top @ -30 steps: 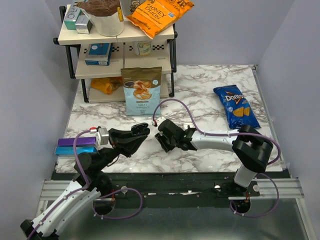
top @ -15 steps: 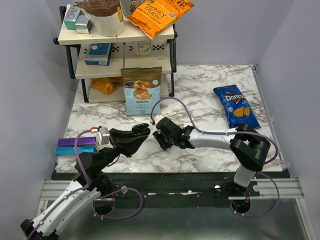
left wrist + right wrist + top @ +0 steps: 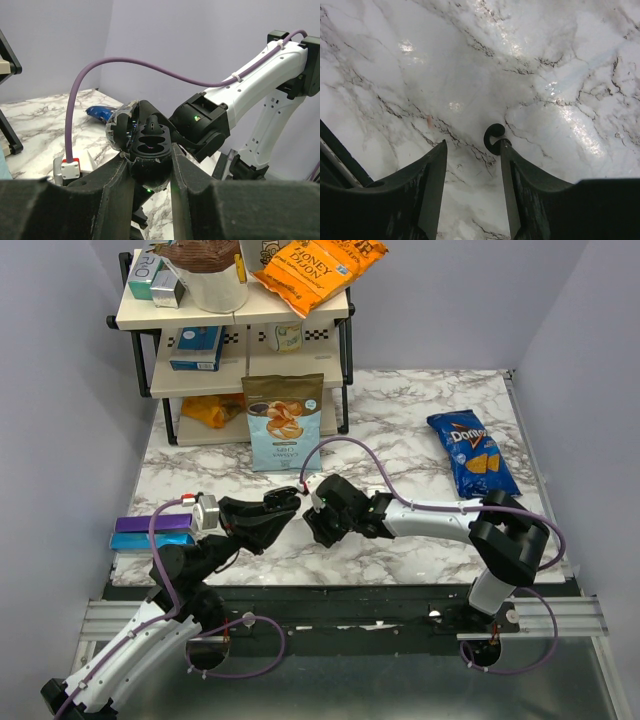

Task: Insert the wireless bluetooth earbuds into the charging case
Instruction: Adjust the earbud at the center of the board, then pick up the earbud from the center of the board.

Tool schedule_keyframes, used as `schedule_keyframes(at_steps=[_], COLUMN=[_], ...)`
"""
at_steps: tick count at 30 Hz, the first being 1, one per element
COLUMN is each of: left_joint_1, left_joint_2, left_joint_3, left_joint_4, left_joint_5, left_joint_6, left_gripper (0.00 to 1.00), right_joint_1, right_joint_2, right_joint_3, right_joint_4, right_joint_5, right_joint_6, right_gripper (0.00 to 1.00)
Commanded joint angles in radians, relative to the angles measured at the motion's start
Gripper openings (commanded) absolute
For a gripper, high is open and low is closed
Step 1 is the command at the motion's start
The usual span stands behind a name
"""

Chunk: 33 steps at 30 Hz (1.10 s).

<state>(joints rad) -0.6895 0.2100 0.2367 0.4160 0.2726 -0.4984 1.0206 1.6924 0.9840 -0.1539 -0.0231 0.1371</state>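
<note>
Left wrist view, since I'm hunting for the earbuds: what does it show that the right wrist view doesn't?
Only left wrist: the open black oval charging case gripped in the left claw. Only right wrist: a small black rounded earbud lying by one finger of the open right claw. Both: the white marble tabletop.

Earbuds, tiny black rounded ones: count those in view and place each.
1. One tiny black rounded earbud lies on the marble table, against one fingertip of the right gripper. The other may be hidden.
</note>
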Motion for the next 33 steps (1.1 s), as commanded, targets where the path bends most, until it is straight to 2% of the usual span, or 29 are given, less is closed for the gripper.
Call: schedule_keyframes(at_steps=[1,22,33], left_joint_1=[-0.007,-0.005,-0.005], left_joint_2=[0.000,0.002,0.009], left_joint_3=[-0.005,-0.008,-0.008], left_joint_4=[0.006,0.007,0.010], left_joint_5=[-0.013,-0.019,-0.018], left_joint_6=[-0.009,-0.012,-0.014], left_gripper=[0.00,0.00,0.00], right_joint_1=[-0.004,-0.002,-0.002], right_joint_2=[0.023,0.084,0.076], right_joint_3=[-0.005,0.019,0.021], right_joint_4=[0.002,-0.026,-0.027], right_joint_5=[-0.044,0.080,0.126], right_joint_6=[-0.016,-0.005,-0.005], right_gripper=[0.56,0.56,0.51])
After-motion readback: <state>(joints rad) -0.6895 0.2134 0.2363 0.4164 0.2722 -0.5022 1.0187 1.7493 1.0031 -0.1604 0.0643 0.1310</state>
